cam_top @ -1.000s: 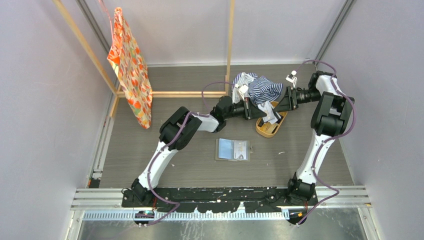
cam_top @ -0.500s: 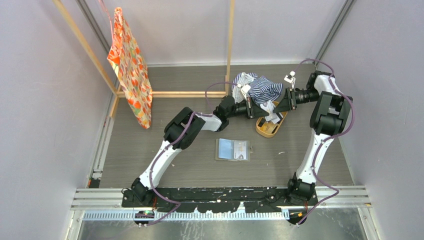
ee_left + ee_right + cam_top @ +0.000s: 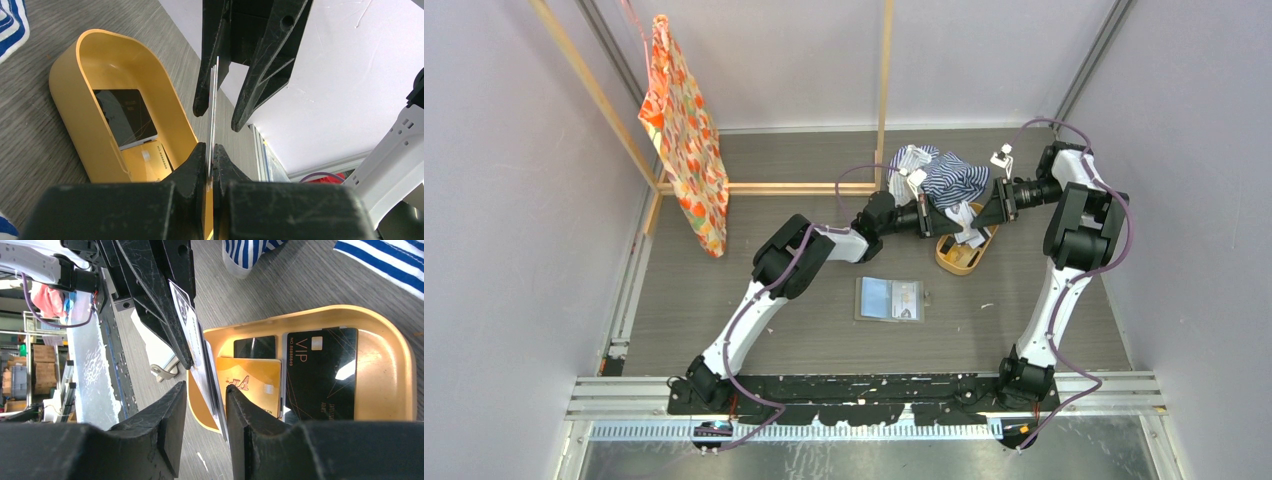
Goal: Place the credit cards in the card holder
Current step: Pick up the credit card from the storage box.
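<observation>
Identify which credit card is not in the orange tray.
The pale card, pinched edge-on by the left gripper above the tray, between the jaws of the right gripper. The black VIP card, gold card and plain black card lie flat inside it.

Credit cards in tray; striped cloth behind it; card holder nearer, leftward
</observation>
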### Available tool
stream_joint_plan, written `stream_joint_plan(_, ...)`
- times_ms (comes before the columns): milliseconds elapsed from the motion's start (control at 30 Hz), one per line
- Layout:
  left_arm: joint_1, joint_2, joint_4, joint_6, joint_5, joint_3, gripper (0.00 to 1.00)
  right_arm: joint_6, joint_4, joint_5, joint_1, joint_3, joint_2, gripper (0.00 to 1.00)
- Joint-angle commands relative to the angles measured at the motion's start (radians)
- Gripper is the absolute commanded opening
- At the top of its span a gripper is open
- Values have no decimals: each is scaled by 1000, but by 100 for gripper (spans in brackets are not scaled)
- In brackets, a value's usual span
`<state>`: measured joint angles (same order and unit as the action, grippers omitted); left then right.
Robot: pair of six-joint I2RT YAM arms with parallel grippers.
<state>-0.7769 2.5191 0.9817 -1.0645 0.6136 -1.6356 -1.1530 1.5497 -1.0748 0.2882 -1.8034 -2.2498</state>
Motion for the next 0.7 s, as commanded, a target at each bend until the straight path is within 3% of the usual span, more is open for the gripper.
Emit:
stream_joint_plan(0, 7, -3, 28, 25, -10, -18, 0, -14, 188, 21, 8, -21, 58, 37)
stream_joint_plan(433, 8, 11, 10, 38, 27, -33, 0, -29, 188, 99, 28, -7, 72, 34)
stream_joint_plan(667, 8, 12, -11, 49, 35, -40, 0, -40, 188, 128, 28, -6, 69, 19)
